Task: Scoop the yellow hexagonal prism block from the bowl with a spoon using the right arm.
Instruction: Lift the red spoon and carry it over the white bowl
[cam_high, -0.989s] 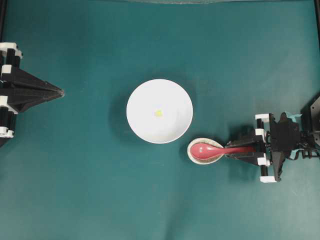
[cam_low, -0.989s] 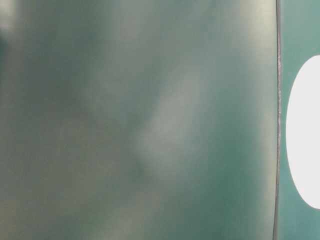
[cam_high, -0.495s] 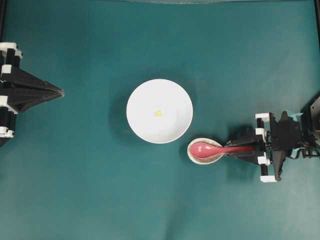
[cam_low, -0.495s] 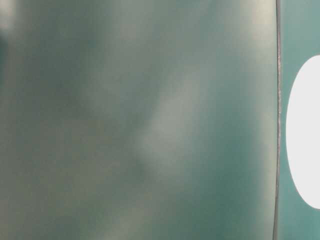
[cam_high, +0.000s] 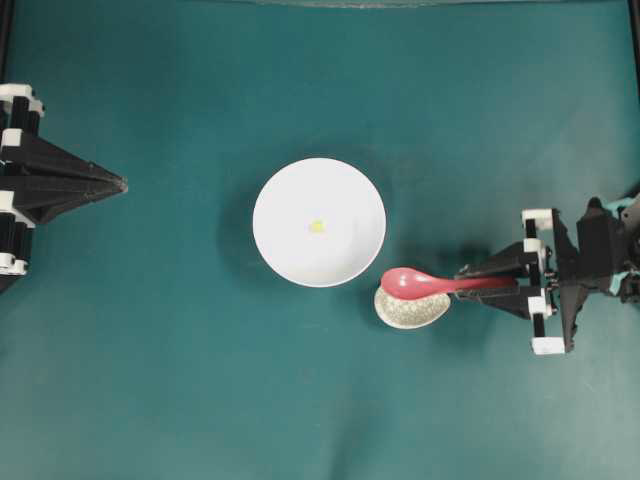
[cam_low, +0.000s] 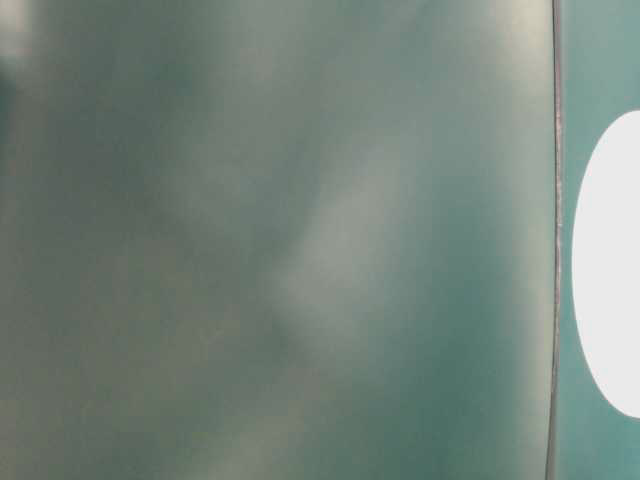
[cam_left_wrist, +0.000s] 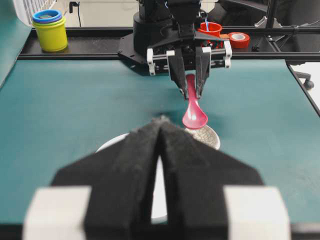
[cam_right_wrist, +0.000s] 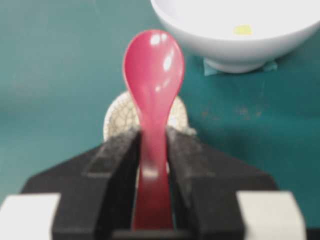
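Note:
The white bowl (cam_high: 319, 222) sits mid-table with the tiny yellow block (cam_high: 317, 227) inside; both show in the right wrist view, bowl (cam_right_wrist: 240, 30) and block (cam_right_wrist: 242, 30). My right gripper (cam_high: 466, 281) is shut on the handle of the pink-red spoon (cam_high: 412, 283) and holds it lifted above the small speckled dish (cam_high: 410, 309). In the right wrist view the spoon (cam_right_wrist: 153, 75) sticks out forward between the jaws, near the bowl's side. My left gripper (cam_high: 122, 185) is shut and empty at the left edge, far from the bowl.
The speckled oval dish (cam_right_wrist: 117, 115) lies right below the spoon, just by the bowl's rim. Stacked cups (cam_left_wrist: 50, 30), a red cup (cam_left_wrist: 210, 27) and a tape roll (cam_left_wrist: 239, 39) stand off the mat behind the right arm.
My right gripper has lifted the spoon out of the speckled dish; the scoop now hovers above the dish's far edge, closer to the bowl. The left arm has not moved.

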